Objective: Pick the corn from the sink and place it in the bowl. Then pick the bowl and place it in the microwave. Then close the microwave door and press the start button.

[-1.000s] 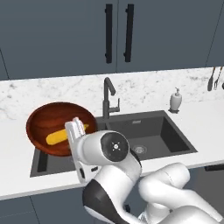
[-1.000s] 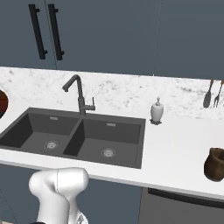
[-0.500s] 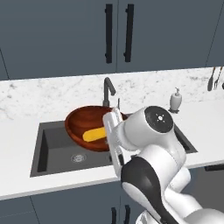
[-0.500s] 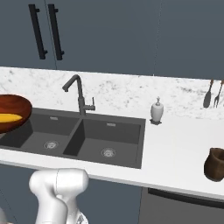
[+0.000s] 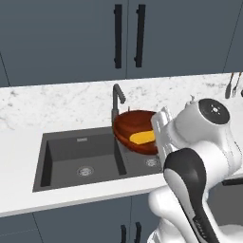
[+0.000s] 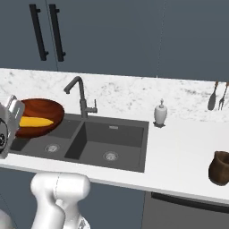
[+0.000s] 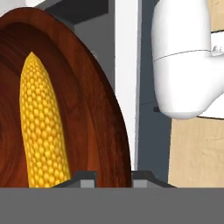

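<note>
The reddish-brown bowl (image 5: 132, 124) hangs in the air over the right basin of the dark grey sink (image 5: 78, 154), close to the faucet (image 5: 116, 98). The yellow corn (image 5: 142, 137) lies inside it. My gripper (image 5: 159, 131) is shut on the bowl's rim at its right side. In the right base view the bowl (image 6: 41, 109) with the corn (image 6: 35, 121) floats above the sink's (image 6: 114, 136) left basin, my gripper (image 6: 13, 112) at its near-left edge. The hand view has the corn (image 7: 41, 127) in the bowl (image 7: 98, 100) and my gripper (image 7: 113, 177) pinching the rim. The microwave, its door and start button are out of view.
A white soap dispenser (image 6: 160, 114) stands on the marble counter right of the sink. A brown jar (image 6: 221, 167) sits at the counter's front right. Utensils (image 6: 216, 95) hang on the back wall. Dark blue cabinets with black handles (image 5: 127, 35) are above.
The bowl with the corn in it has been carried to the right, from above the counter left of the sink to over the sink near the faucet. The arm swung right with it.
</note>
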You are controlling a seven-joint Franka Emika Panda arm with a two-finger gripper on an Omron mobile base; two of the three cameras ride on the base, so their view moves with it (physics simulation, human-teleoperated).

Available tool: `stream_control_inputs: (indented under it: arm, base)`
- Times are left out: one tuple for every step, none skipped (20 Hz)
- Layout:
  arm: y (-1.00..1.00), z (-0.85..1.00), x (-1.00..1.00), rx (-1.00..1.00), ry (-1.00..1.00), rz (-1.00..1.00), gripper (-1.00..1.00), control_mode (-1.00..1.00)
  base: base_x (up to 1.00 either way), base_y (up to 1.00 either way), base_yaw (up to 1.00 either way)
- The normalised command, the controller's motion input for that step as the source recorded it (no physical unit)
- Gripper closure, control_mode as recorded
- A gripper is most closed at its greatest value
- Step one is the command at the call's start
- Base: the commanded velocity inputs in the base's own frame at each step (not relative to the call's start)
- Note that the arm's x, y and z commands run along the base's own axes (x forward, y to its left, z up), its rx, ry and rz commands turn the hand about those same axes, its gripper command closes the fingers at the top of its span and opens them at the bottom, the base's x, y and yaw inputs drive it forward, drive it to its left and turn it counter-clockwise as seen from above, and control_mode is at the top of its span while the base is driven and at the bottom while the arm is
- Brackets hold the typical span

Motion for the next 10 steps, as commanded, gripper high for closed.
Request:
stream_control_inputs:
  arm:
    - [-0.86,0.24,0.12,-0.07,0.22,-0.17,1.0,-1.0]
    - [-0.97,0.26,0.04,-0.04,0.2,-0.13,1.0,-1.0]
    - [-0.79,0.21,0.23,0.0,0.2,-0.07,1.0,-1.0]
    - [-0.59,0.06,0.36,0.0,0.07,0.0,1.0,-1.0]
    - [-0.49,0.0,0.46,-0.03,0.0,0.0,1.0,-1.0]
    - [-0.39,0.0,0.18,-0.05,-0.04,0.0,1.0,-1.0]
    - [-0.59,0.0,0.04,-0.03,-0.11,0.0,1.0,-1.0]
    - [-0.45,0.0,0.0,-0.04,-0.13,0.0,1.0,-1.0]
    - [-0.51,0.0,0.0,-0.02,-0.09,0.0,1.0,-1.0]
    - [-0.5,0.0,0.06,-0.01,-0.05,0.0,1.0,-1.0]
  base:
    - [0.0,0.0,0.0]
    - [0.0,0.0,0.0]
    - [0.0,0.0,0.0]
    - [0.0,0.0,0.0]
    - [0.0,0.0,0.0]
    - [0.0,0.0,0.0]
    - [0.0,0.0,0.0]
    - [0.0,0.0,0.0]
    - [0.0,0.0,0.0]
    - [0.0,0.0,0.0]
